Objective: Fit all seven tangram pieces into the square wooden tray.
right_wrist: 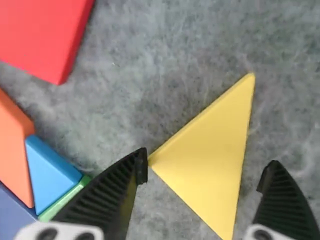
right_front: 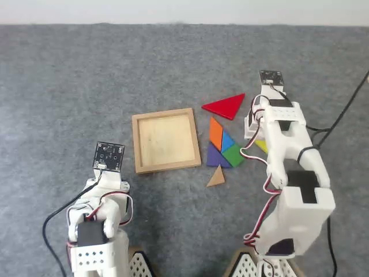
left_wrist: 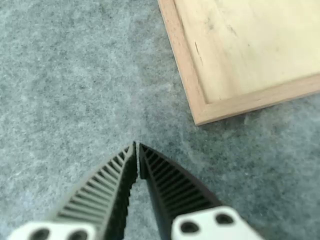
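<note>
Right hand (right_wrist: 206, 167) spread wide astride yellow triangle (right_wrist: 210, 150) — flat piece may skid out on closing; left hand (left_wrist: 136, 147) closed, empty, near tray (left_wrist: 185, 65)

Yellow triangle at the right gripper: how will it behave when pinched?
Yellow triangle looks rigid and flat: likely no flexing or rolling. It lies flush on the fuzzy mat, so its edges may be hard to catch. Slanted sides could pivot it in the right gripper.

My wooden tray (right_front: 164, 138) lies flat. Just beside it the orange piece (right_front: 215, 134), blue piece (right_front: 227, 141), green piece (right_front: 233, 154) and purple piece (right_front: 215, 157) touch. The red triangle (right_front: 226, 105), tan triangle (right_front: 217, 176) and a seemingly flat yellow triangle (right_wrist: 210, 155) lie apart.
</note>
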